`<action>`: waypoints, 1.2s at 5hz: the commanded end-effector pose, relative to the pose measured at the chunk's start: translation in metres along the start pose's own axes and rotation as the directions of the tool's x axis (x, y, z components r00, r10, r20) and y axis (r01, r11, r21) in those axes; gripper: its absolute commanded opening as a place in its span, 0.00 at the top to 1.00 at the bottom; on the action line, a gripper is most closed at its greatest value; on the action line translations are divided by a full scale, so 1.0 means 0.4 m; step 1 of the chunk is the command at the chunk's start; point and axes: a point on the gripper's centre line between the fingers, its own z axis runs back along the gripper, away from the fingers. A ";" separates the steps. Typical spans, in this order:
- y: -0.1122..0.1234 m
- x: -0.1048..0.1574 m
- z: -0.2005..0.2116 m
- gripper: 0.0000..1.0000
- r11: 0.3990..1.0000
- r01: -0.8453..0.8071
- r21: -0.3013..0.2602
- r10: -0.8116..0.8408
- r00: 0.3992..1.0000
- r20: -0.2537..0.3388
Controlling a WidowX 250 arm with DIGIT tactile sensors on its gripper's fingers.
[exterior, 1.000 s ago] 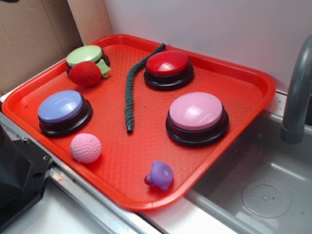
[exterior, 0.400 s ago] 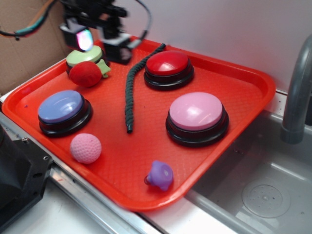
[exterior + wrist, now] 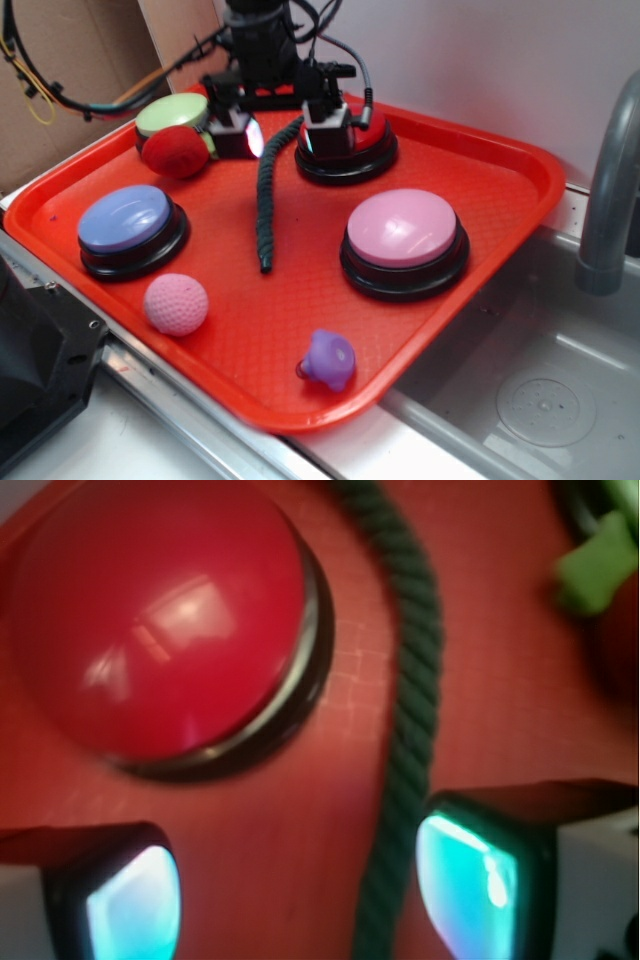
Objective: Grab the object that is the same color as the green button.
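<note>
Gripper (image 3: 281, 135) hangs low over the back of the red tray (image 3: 520, 160), fingers spread wide apart w/ nothing between them yet; one lit pad (image 3: 246, 140) sits on the green-button side, the other (image 3: 318, 140) right by the red button (image 3: 355, 130). The target, a dark green twisted rope (image 3: 265, 195), lies flat on the tray, running from the back edge down toward the middle, between red button and the lime-green button (image 3: 172, 113). Wrist view shows the rope (image 3: 410, 710) passing close to one pad (image 3: 465, 885), not centred in the gap, so prob. a small sideways shift is needed before closing. Straddling across the rope's width makes sense: it's thin and floppy, so a pinch across it is the only real hold. Red fuzzy ball (image 3: 175, 152) w/ its leafy tip sits against the green button, near the pad, a possible bump risk. Rope not gripped yet.
</note>
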 end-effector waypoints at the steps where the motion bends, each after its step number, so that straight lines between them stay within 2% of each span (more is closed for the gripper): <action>1: 0.039 0.024 -0.048 0.00 0.999 0.030 0.037 -0.030 0.999 -0.019; 2: 0.024 0.014 -0.065 0.00 0.997 0.066 0.051 -0.065 0.997 -0.030; 3: 0.011 -0.001 -0.064 1.00 0.996 0.075 0.051 -0.075 0.997 -0.017; 4: 0.010 -0.009 -0.056 1.00 0.997 0.075 0.019 -0.075 0.997 -0.011; 6: 0.004 -0.025 -0.019 1.00 0.985 0.146 -0.089 -0.148 0.989 -0.023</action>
